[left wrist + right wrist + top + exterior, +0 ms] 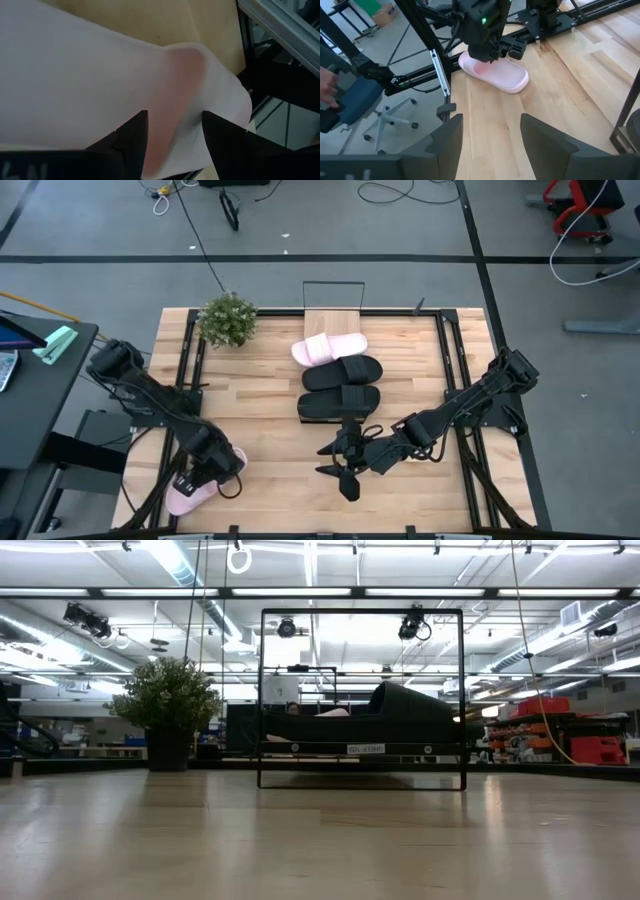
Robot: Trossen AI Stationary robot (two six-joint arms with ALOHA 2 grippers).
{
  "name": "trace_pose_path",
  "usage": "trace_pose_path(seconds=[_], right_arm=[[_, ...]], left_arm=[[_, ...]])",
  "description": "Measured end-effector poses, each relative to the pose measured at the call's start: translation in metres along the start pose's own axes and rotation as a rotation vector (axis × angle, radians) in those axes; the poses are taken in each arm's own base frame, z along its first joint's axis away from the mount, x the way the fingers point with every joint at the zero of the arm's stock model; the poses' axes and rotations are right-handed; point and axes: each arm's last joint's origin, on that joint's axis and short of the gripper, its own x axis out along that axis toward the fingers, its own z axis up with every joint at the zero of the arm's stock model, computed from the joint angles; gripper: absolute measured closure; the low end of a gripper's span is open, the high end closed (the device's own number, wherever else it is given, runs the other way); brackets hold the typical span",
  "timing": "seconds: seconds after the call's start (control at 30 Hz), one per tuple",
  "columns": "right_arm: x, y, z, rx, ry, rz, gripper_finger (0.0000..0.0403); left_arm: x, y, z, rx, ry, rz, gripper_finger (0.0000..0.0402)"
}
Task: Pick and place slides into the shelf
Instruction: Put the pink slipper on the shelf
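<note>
Down at the near left corner of the table (270,470), the left hand (196,476) sits right over a pale pink slide (192,492). Its two dark fingers (131,136) are parted and straddle the slide's raised side; from the wrist view the pink surface fills the gap between them. I cannot tell whether they already press on it or only stand around it. The slide lies flat on the wood close to the table's left edge, beside the black frame rail, as the right wrist view shows too.

Over on the right, the right hand (347,463) hangs above the near middle of the table, fingers apart with nothing between them, pointing toward the left corner and the pink slide there, well apart from it.

Farther back, the shelf (332,323) lies at the far middle edge. Another pale pink slide (328,348) rests on it, and two black slides (342,387) lie side by side just in front of that, also on the shelf. A small potted plant (228,318) stands left of the shelf.

From table height, a small white label shows on the shelf's front edge, but its writing is too small to read.
</note>
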Motion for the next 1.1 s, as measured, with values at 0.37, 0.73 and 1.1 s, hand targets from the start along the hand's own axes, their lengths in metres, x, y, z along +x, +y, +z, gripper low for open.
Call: trace_pose_path(seconds=[0.37, 0.73, 1.1], right_arm=[[0.000, -0.001, -0.001, -0.005, 0.011, -0.008, 0.0199], [-0.003, -0.004, -0.003, -0.014, 0.051, -0.033, 0.0201], [-0.041, -0.020, 0.033, 0.034, -0.005, -0.085, 0.0208]], left_arm=[[0.007, 0.000, 0.002, -0.025, 0.047, -0.095, 0.0287], [-0.003, -0.007, 0.008, -0.025, 0.042, -0.099, 0.0390], [-0.077, -0.042, 0.031, 0.094, -0.004, 0.086, 0.0390]])
